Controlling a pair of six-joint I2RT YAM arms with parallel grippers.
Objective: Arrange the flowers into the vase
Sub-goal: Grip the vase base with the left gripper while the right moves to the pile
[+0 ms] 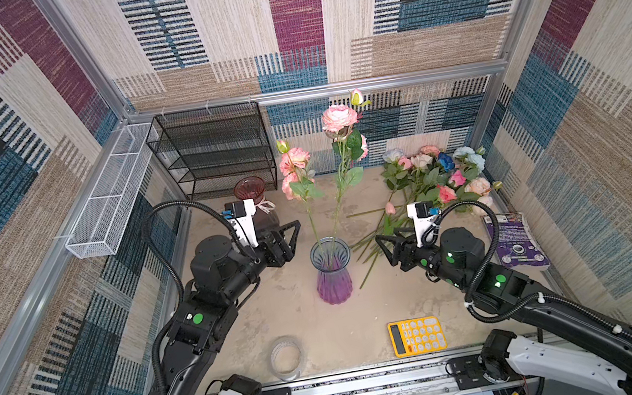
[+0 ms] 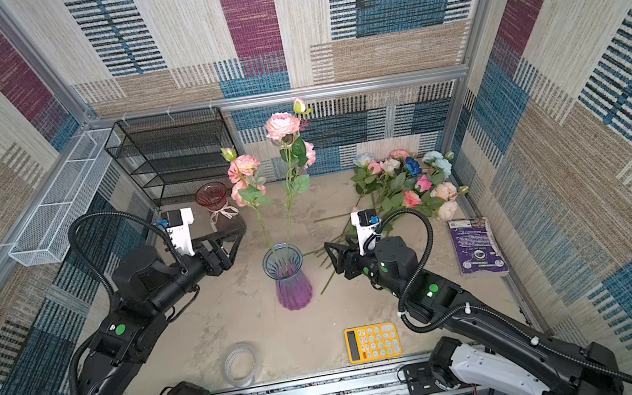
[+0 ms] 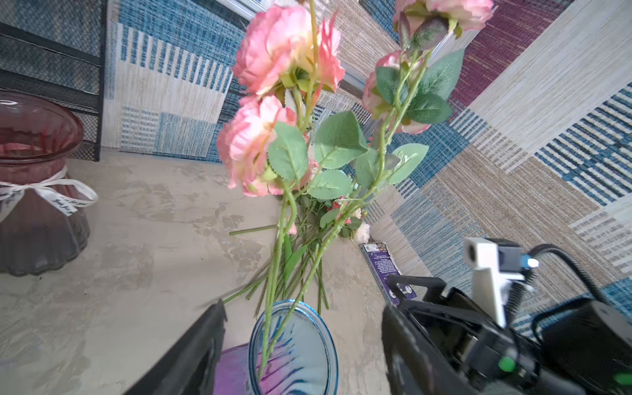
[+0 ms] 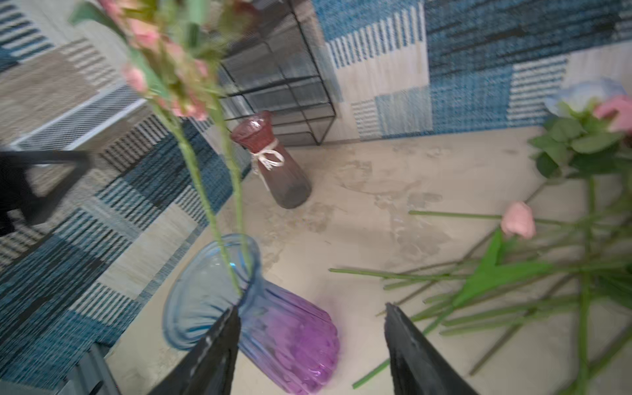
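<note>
vase: a ribbed glass vase, blue at the top and fading to purple, is seen standing upright on the beige tabletop, pretty much dead centre in both top views.

already in: two pink rose stems are stuck in its mouth. They're splayed apart in a V, with the blooms up against the back wall.

still out: the rest of the flowers are piled flat on the table, right of centre. The blooms are bunched toward the back-right corner and the bare stem ends are fanned out toward the vase. Pink, peach, pale blue and one deep blue head can be made out.

left claw: the left gripper is moving just left of the vase rim, clear of it. Its jaws are spread wide and nothing is held.

right claw: the right gripper sits just right of the vase, above the loose stem ends. It's also wide apart, with nothing pinched.

other stuff: a dark red vase with a white bow and a black mesh rack are at back left. A yellow calculator and a tape roll are down front. A purple booklet is at far right.
</note>
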